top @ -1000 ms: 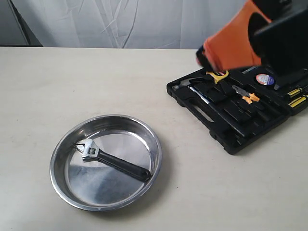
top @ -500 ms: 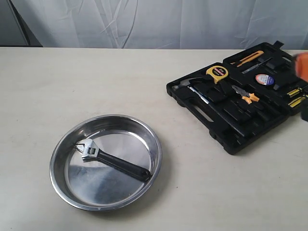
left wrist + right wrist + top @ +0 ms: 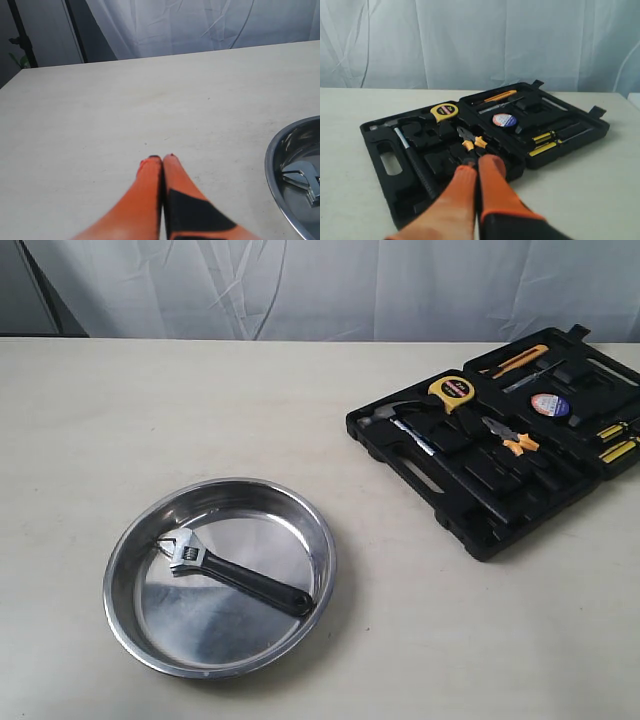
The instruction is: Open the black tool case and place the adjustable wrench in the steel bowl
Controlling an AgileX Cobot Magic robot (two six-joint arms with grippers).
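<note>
The adjustable wrench (image 3: 232,574), silver head and black handle, lies inside the steel bowl (image 3: 128,617) at the table's front left. The black tool case (image 3: 445,510) lies open at the right. Neither arm shows in the exterior view. In the left wrist view my left gripper (image 3: 161,159) is shut with nothing in it above bare table, and the bowl's rim (image 3: 270,165) with the wrench head (image 3: 302,180) sits off to one side. My right gripper (image 3: 479,167) is shut and empty, hovering near the open case (image 3: 390,200).
Inside the case lie a silver-headed hammer (image 3: 400,420), a yellow tape measure (image 3: 452,391), orange-handled pliers (image 3: 512,438), a round tape roll (image 3: 550,405) and yellow-handled screwdrivers (image 3: 615,443). A white curtain hangs behind the table.
The right arm, which covered the case's far side a second ago, has pulled away to the right and left the exterior view. Wrench and bowl stayed put.
</note>
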